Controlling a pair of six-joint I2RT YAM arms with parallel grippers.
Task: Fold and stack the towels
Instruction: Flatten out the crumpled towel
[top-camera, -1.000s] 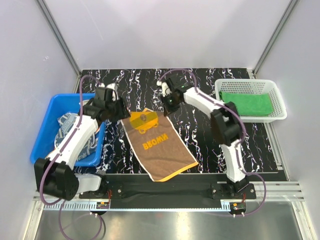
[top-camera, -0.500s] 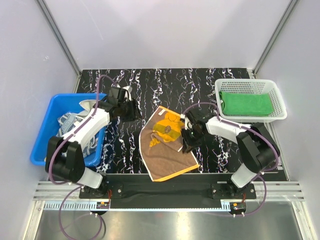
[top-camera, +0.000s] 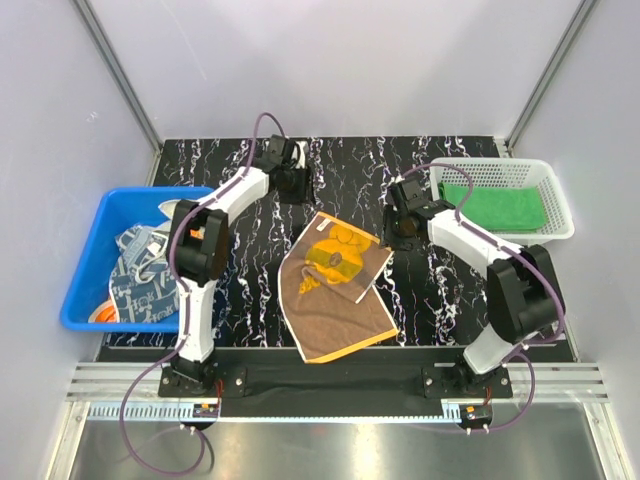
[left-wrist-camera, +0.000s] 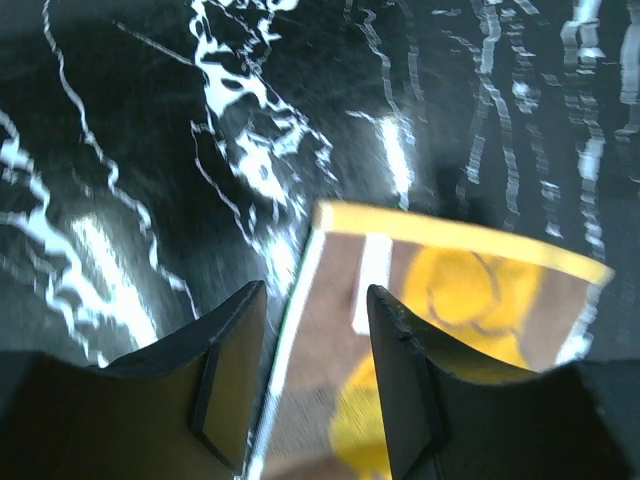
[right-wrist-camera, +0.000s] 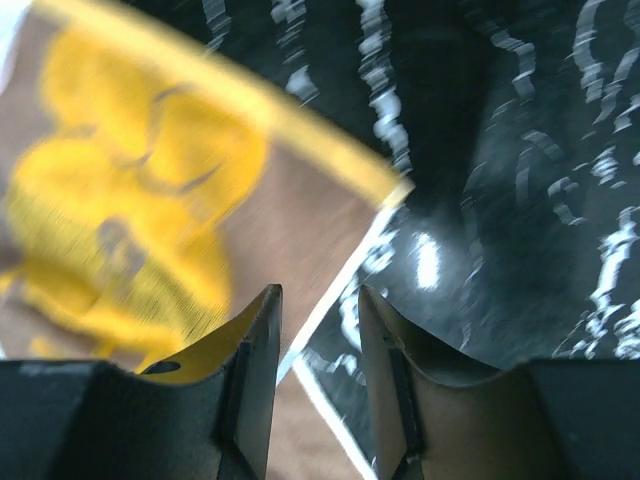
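An orange-yellow and brown towel (top-camera: 335, 290) lies on the black marbled table, its far half skewed and creased across the middle. It also shows in the left wrist view (left-wrist-camera: 450, 330) and the right wrist view (right-wrist-camera: 150, 200). My left gripper (top-camera: 293, 184) is open and empty, just beyond the towel's far left corner. My right gripper (top-camera: 401, 230) is open and empty, beside the towel's right corner. A green towel (top-camera: 495, 207) lies in the white mesh basket (top-camera: 560, 232). White towels with a navy pattern (top-camera: 140, 270) lie in the blue bin (top-camera: 85, 270).
The blue bin stands at the left edge of the table and the white basket at the far right. Grey walls close in the back and sides. The arm bases sit on a black rail (top-camera: 330, 380) at the near edge.
The towel's far half has been shifted to the right and skewed, creasing the middle. Both grippers have let go of it and drawn back toward the far side, left to the far left, right to the right.
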